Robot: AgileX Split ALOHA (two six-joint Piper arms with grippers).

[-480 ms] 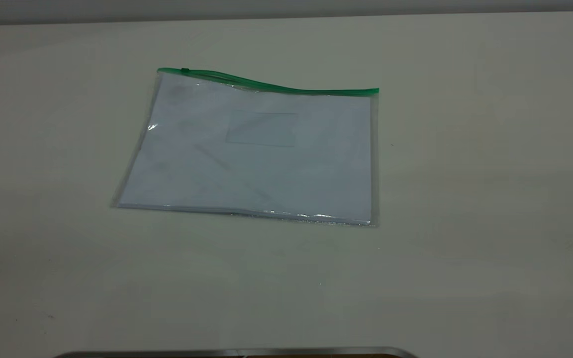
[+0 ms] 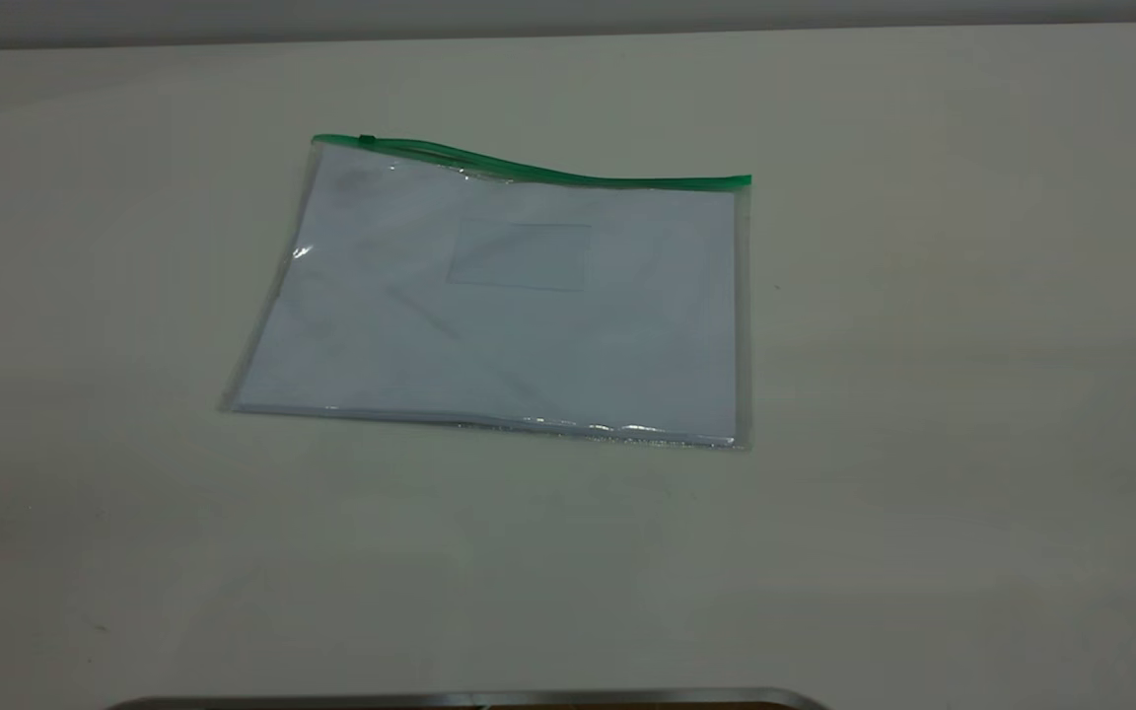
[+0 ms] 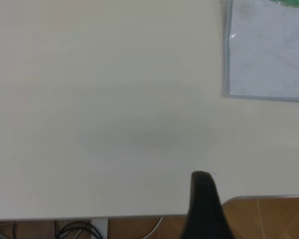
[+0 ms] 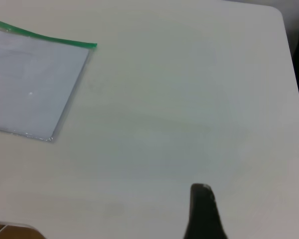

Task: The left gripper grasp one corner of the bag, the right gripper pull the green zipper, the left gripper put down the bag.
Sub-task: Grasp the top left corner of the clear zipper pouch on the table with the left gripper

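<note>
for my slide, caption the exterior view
Clear bag with green zipper lies flat on the table, untouched.

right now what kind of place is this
Probably an office or lab workbench: a plain pale table, a clear document bag with a green zipper holding paper, cables over a wooden floor.

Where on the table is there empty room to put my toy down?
Lots of room. The table is bare right of the bag, left of it, and in the wide strip between the bag and the near edge. Behind the green zipper there is a narrower strip. Nowhere is crowded.
</note>
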